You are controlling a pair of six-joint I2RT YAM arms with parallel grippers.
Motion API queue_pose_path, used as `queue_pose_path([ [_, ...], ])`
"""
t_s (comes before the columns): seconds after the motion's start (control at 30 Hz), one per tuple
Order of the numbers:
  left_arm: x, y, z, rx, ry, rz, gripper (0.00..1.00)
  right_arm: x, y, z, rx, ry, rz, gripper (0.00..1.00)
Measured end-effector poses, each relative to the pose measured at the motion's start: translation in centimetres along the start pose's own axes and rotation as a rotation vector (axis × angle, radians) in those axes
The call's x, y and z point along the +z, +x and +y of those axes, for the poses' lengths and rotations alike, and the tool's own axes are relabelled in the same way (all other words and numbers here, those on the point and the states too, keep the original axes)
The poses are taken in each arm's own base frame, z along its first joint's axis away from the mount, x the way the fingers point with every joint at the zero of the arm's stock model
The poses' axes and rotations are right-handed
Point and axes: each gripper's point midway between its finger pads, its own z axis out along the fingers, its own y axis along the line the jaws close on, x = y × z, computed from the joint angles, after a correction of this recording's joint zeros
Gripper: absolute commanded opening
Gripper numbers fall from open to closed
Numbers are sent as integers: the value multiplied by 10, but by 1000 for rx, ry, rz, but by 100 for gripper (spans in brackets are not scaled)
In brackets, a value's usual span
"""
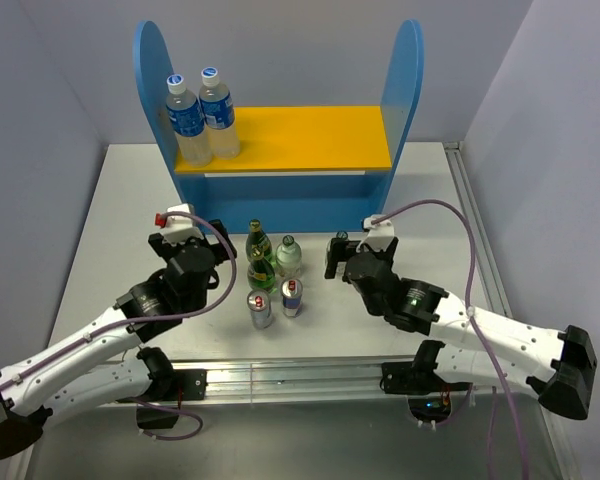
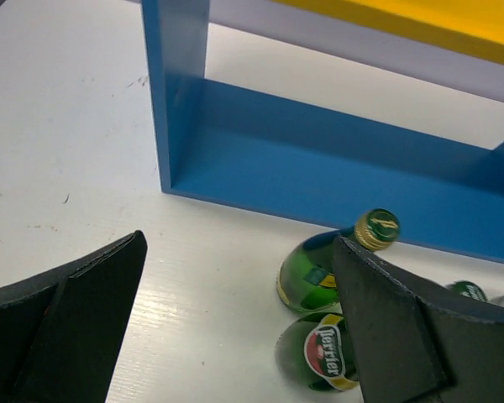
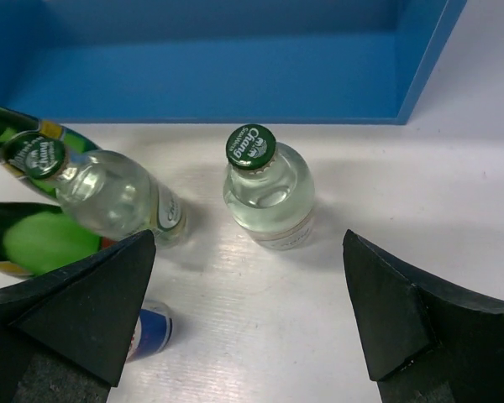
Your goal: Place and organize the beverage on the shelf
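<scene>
Two water bottles (image 1: 202, 115) already stand at the left end of the shelf (image 1: 310, 138), on its yellow board; green bottles (image 1: 259, 255), two clear bottles (image 3: 269, 189) and cans (image 1: 276, 303) wait on the worktop (image 1: 110, 220) just in front of the shelf; the left end effector (image 2: 239, 252) and right end effector (image 3: 250, 277) both gape empty; the step looks like fetching the next drink; the right one must straddle the right-hand clear bottle, close, then lift.

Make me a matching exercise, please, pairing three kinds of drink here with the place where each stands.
1. clear plastic bottles with blue labels
2. silver-blue-red metal cans
3. dark green glass bottles

A. on the white table, farthest from the blue shelf
B. on the table, between the cans and the shelf
C. on the shelf's yellow upper board

Pairs: 1-C, 2-A, 3-B
</scene>
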Motion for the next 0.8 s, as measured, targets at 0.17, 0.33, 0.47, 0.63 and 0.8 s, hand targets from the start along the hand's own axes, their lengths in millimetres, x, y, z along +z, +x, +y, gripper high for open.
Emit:
queue_pose_path([
  [0.17,14,3,15,-37,-33,20,99,22,9,-3,-23,59,27,100],
  [0.33,15,11,18,-43,-31,32,99,45,22,-6,-50,116,48,100],
  [0.47,13,17,23,-58,-22,23,99,59,16,-9,-16,149,12,95],
  [0.63,10,17,28,-85,-13,3,99,77,9,-16,25,199,-35,87],
  [0.8,13,18,25,-87,-13,1,99,90,21,-19,5,237,-27,72],
])
